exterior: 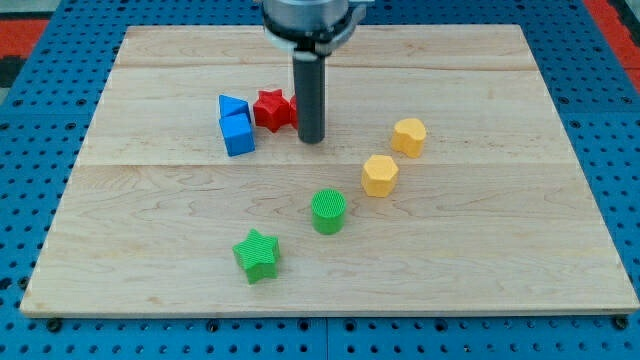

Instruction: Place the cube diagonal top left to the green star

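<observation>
Camera view. Wooden board [560,250] on a blue pegboard. My tip [311,139] stands in the far-middle of the board, just right of the red star [270,108], with a partly hidden red cylinder between them; contact cannot be confirmed. No fingers on this rig, only a bare rod, so there is nothing to open or close and nothing is held.

Blue cube [238,134] sits left of the red star, close to it. A second blue block [231,105], wedge-like, shape unclear, is just behind the cube and touching it. The red star lies between my tip and the cube.

Green star [257,255] is near the front edge, left of centre. Green cylinder [328,211] is to its right and a little farther back. Two yellow blocks, a nearer one [379,175] and a farther one [408,136], sit right of my tip, the nearer hexagonal, the farther heart-shaped.

Progress, as a judgement: the cube is already up and slightly left of the green star, but well apart from it, with bare board between. So the direction is roughly right and the closeness is not. Left to do: get my tip behind the cube on its far side and push it toward the near side until it sits just off the green star's far-left corner. From here the red star is in the way; a push leftward would likely shove both.
</observation>
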Robot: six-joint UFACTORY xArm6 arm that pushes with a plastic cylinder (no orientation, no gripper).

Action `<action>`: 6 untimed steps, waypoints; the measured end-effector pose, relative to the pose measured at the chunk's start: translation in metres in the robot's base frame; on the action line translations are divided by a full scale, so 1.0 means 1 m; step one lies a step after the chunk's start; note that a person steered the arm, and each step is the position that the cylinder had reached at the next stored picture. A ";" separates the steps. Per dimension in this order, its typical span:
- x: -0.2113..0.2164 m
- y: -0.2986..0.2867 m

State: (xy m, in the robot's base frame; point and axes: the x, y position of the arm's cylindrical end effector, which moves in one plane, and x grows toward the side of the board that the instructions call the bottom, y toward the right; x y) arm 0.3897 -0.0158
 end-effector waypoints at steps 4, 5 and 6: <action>0.004 -0.088; 0.033 -0.095; 0.035 -0.106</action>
State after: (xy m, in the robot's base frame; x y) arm 0.4249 -0.1217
